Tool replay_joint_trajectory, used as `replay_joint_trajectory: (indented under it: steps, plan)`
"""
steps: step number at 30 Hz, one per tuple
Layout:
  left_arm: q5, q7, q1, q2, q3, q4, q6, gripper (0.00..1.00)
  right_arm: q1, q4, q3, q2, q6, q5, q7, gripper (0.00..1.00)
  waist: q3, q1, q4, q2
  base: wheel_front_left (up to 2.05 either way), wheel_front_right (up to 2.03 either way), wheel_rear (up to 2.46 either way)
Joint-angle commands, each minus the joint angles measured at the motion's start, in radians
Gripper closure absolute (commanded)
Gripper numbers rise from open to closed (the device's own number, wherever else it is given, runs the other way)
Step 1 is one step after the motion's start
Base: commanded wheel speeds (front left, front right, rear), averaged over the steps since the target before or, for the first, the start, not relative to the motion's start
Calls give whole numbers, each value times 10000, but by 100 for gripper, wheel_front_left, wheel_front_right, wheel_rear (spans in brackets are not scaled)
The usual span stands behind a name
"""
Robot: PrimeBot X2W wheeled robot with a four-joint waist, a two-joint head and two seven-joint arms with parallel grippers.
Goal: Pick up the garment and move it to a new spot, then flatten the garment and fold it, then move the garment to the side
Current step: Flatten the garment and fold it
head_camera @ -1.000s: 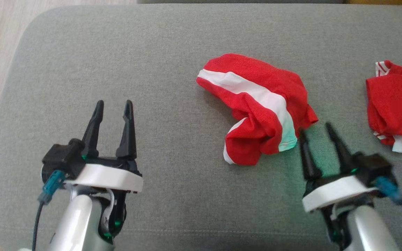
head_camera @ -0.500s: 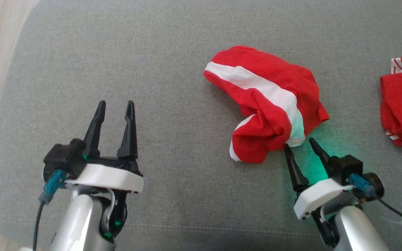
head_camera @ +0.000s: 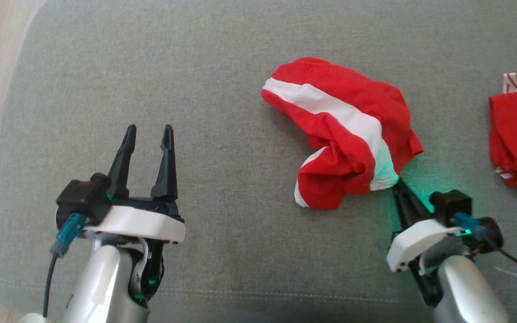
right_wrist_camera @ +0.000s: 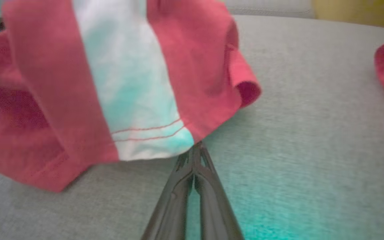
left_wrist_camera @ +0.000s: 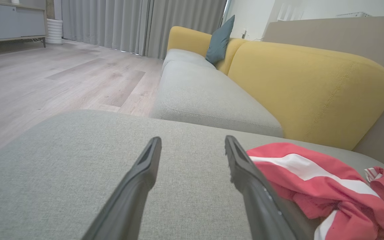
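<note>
The garment [head_camera: 343, 130] lies crumpled on the grey cushion [head_camera: 195, 89]. It is soft, light and limp: grip the stitched hem [right_wrist_camera: 152, 135]. The right gripper [head_camera: 399, 185] fingers are closed, apparently pinching that hem. The left gripper [head_camera: 149, 131] fingers are wide and empty.

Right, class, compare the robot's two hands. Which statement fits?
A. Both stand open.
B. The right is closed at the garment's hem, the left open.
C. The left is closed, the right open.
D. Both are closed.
B: the fingers of the right hand are pressed together at the white-striped hem of the garment, while the fingers of the left hand stand apart over the grey cushion.
</note>
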Motion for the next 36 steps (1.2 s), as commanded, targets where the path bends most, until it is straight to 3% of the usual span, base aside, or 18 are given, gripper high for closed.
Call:
replay_joint_trajectory:
  steps: [1, 11, 20, 23, 28, 36]
  plan:
    - [-12, -53, -280, 33, 290, -307, 44, 0, -223, -409, -42, -26, -7, -72, -216, 100, -146, 0, -87, 0, 0, 0, 0]
    - [-196, -53, -174, 32, 89, -313, 165, 0, -1522, -1750, -826, -54, -7, -900, 97, 100, -713, 0, -156, 0, 0, 0, 0]
    - [-543, -53, -36, 32, -206, -319, 345, 0, -4030, -1978, -164, -1200, -7, -740, 1104, 100, -1175, 0, 386, 0, 0, 0, 0]
    - [-678, -53, 1, 32, -281, -386, 420, 0, -4405, -1984, 66, -1292, -7, -514, 1048, 100, -1303, 0, 522, 0, 0, 0, 0]
    - [-649, -53, 86, 32, -279, -516, 435, 0, -3893, -2383, 155, -866, -7, -83, 632, 100, -1484, 0, 525, 0, 0, 0, 0]
    - [-605, -53, 437, 32, -277, -770, 241, 0, -1367, -3748, 202, -160, -7, 675, -257, 100, -1825, 0, 214, 0, 0, 0, 0]
